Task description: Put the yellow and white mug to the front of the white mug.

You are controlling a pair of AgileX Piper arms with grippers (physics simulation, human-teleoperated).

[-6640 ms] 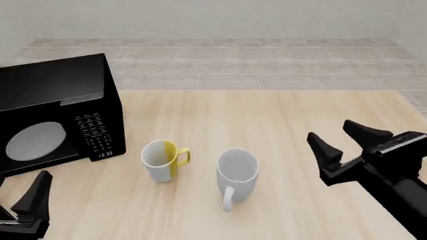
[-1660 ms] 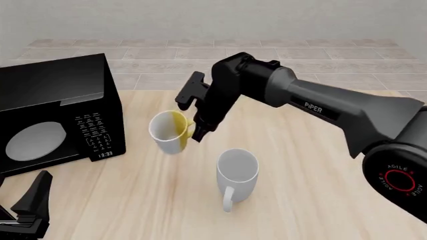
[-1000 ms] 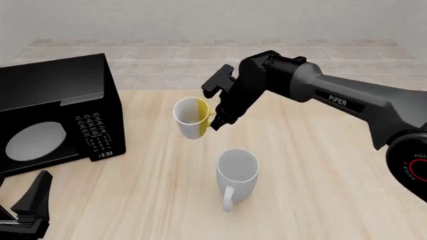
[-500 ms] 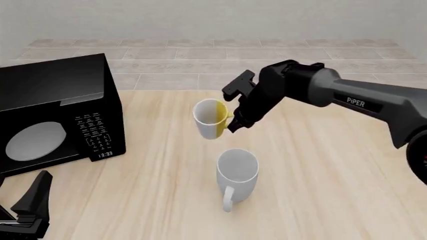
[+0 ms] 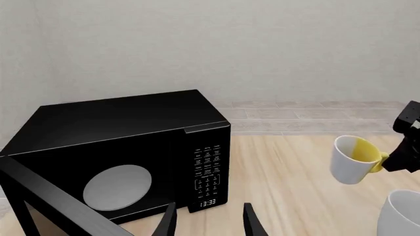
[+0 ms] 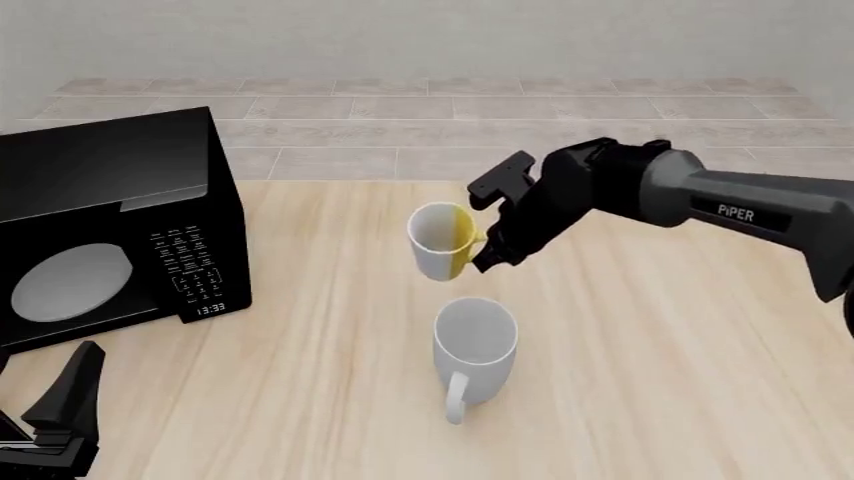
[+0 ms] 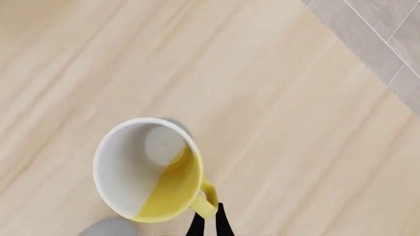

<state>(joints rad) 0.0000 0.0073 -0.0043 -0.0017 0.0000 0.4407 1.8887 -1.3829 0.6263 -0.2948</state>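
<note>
While the right gripper (image 6: 483,238) is pinched shut on the yellow loop handle, the yellow and white mug (image 6: 442,241) hangs in the air beside its fingertips, tilted, mouth turned toward the camera side

Right gripper, wrist view: two dark fingers (image 7: 195,225) closed on the handle; mug (image 7: 151,170) seen from above, whitish inside, yellow panel on the handle side, wooden table (image 7: 276,147) below it with a gap between

White mug (image 6: 474,352): upright on the table, on the near side of the held mug and below it in the front view, apart from it, handle pointing toward the camera; only its rim edge (image 5: 401,219) shows in the left wrist view

Right arm (image 6: 694,200): dark, reaching in from the right side, marked PIPER

Microwave (image 6: 114,225): black, well to the left of the gripper, clock reading 13:33, round pale window in the door

Left gripper (image 6: 56,405): low at the near left corner, well away from both mugs; in its own wrist view the two fingers (image 5: 165,223) stand apart, holding nothing

Floor (image 6: 427,130): grey tiles beyond the table's far edge
</note>
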